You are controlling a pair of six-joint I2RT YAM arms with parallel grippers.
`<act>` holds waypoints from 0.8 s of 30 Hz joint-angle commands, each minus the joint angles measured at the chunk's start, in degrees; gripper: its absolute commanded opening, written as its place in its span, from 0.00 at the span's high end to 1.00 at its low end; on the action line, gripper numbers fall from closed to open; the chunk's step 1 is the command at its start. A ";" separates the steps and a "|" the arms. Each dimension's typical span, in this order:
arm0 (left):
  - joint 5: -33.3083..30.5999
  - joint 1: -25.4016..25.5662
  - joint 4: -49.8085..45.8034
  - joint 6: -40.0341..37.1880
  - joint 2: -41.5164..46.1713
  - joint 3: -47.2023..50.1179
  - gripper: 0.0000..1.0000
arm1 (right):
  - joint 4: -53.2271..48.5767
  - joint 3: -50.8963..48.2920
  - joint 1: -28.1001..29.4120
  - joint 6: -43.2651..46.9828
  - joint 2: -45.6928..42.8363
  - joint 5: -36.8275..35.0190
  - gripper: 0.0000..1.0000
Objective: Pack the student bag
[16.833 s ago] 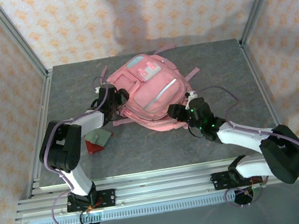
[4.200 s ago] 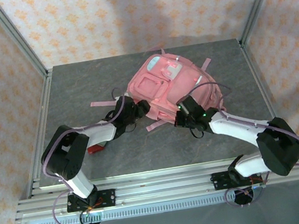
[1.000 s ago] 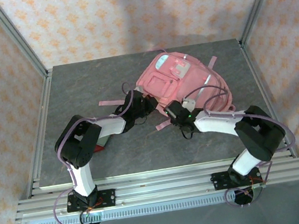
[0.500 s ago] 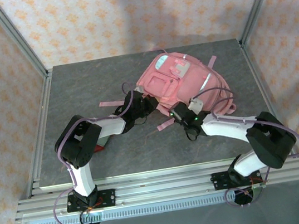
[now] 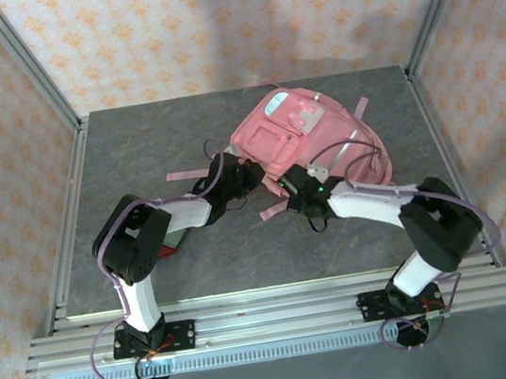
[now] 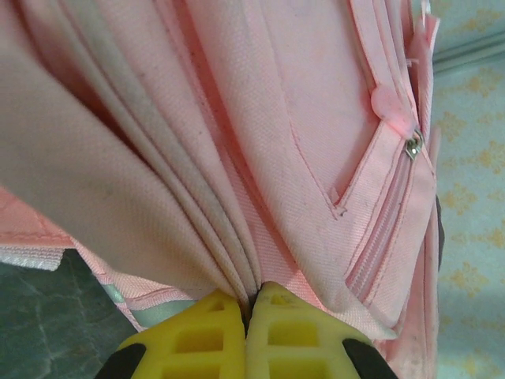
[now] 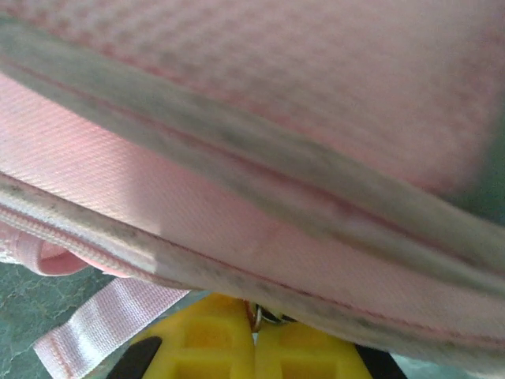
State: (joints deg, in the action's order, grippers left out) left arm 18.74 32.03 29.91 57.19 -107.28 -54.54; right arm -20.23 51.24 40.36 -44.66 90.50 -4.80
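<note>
Our right gripper [image 7: 254, 330] just squeezed together, maybe on a zip ring [image 7: 259, 317]. Our left gripper [image 6: 246, 309] pinches cloth of the student bag [image 5: 313, 135], lying at one o'clock. We think unzipping comes next.

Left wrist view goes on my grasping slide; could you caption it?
Left hand pinches a fold of the pink student bag between its shut yellow fingers.

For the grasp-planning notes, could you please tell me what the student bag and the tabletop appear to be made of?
The student bag: woven pink fabric, matte, likely polyester or nylon; the weave grain shows and it folds softly. The tabletop: a dark grey, stone-patterned sheet with faint veins, matte; possibly laminate or a mat.
</note>
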 commanded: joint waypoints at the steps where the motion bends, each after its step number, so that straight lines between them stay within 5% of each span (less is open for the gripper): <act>1: 4.64 2.16 2.00 -0.78 -0.22 -1.25 1.00 | 3.91 7.12 1.38 5.09 3.09 5.04 1.00; 12: 2.03 0.59 -0.83 -2.93 0.45 -0.97 1.00 | 0.04 0.28 1.32 5.90 -5.08 6.99 1.00; 24: -0.08 0.14 -4.11 -6.34 1.02 -0.80 1.00 | -8.76 -11.82 -7.37 8.46 -19.66 5.28 1.00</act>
State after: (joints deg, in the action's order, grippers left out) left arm 19.77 32.88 28.27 53.41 -107.26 -54.59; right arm -22.35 40.03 33.98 -37.93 71.99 3.07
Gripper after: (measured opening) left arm 0.043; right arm 0.044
